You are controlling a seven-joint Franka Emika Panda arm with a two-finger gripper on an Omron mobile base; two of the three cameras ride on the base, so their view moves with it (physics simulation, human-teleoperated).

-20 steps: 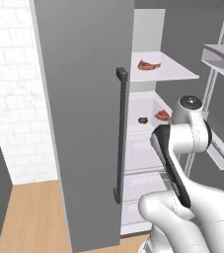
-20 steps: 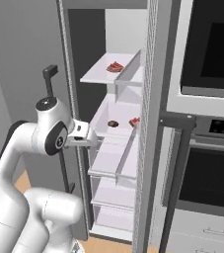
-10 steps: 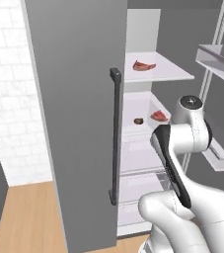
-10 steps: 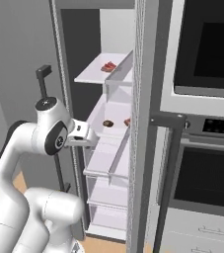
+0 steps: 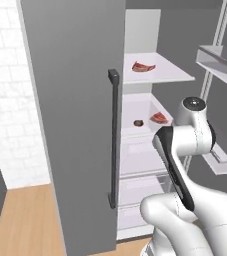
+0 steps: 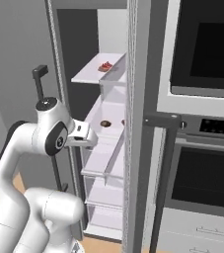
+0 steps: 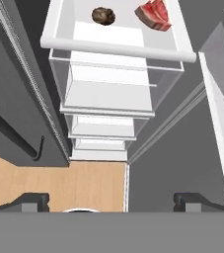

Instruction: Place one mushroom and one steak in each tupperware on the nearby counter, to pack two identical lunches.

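Note:
Inside the open fridge, one steak lies on the upper shelf. On the middle shelf a small brown mushroom sits just left of a second steak. The hand view looks down on that same mushroom and steak at the top of the picture. My gripper hangs in front of the shelves, clear of the food, open and holding nothing. From the right side I see the mushroom and the upper steak. The tupperware and the counter are out of view.
The grey fridge door with its dark handle stands closed on the left. A second door with shelves is open on the right. Clear fridge drawers lie below the food. An oven stack stands to the right over the wood floor.
The whole picture has shifted a little between frames, so the camera has moved with the base. The food lies as before and the gripper has stayed open.

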